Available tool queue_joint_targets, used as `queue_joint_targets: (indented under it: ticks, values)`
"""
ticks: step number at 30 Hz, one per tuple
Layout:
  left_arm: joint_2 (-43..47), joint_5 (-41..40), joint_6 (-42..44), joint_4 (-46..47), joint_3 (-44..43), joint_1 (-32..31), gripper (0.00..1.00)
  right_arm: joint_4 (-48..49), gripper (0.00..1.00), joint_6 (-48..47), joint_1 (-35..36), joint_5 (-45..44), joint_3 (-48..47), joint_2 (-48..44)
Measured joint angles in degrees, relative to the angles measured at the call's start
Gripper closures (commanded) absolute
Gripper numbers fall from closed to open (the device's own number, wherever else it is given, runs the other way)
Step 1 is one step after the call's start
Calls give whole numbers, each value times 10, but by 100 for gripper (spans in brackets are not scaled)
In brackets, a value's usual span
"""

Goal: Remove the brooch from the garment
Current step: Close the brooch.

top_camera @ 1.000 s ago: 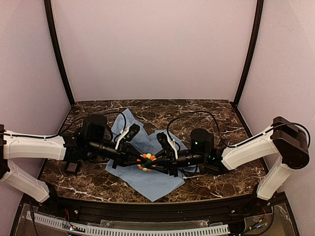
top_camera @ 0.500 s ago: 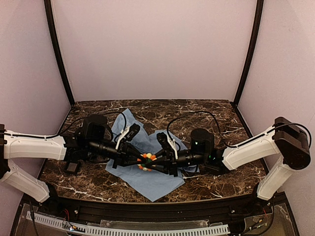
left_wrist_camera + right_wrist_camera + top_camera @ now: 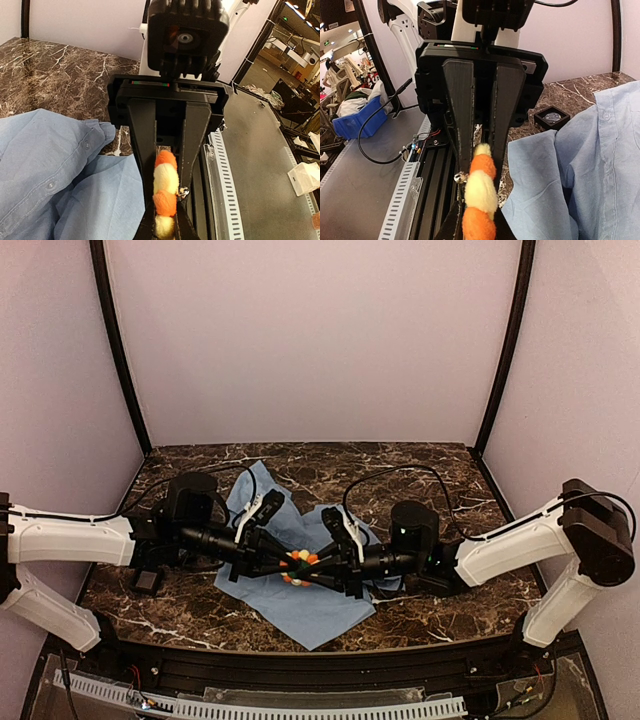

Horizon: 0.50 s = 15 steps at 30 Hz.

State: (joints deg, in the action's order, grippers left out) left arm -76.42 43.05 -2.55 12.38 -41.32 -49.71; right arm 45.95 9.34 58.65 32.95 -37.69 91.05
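Note:
The brooch (image 3: 297, 567), a flower of orange and yellow pompom petals, is held between both grippers over the light blue shirt (image 3: 312, 612). My left gripper (image 3: 284, 564) reaches in from the left and my right gripper (image 3: 314, 571) from the right, both shut on the brooch. In the left wrist view the brooch (image 3: 165, 182) shows edge-on between the fingers, with the shirt (image 3: 60, 165) lying to its left. In the right wrist view the brooch (image 3: 481, 190) shows the same way, its metal pin (image 3: 460, 176) bare and the shirt (image 3: 580, 165) to its right. I cannot tell whether it still touches the fabric.
A small black square pad (image 3: 149, 580) lies on the marble table (image 3: 440, 490) under the left arm; it also shows in the right wrist view (image 3: 551, 117). The black front rail (image 3: 300, 665) runs just below the grippers. Lilac walls enclose the back and sides.
The right arm has drawn back very slightly to the right. The brooch and the left gripper stay where they were.

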Motion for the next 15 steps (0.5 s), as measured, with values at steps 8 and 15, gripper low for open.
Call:
queue_joint_targets:
  ticks: [8, 15]
  values:
    - [1, 11, -1, 15, 0, -1, 99, 21, 100, 13, 1, 2, 11, -9]
    - [3, 15, -7, 20, 0, -1, 79, 40, 100, 30, 1, 6, 16, -9]
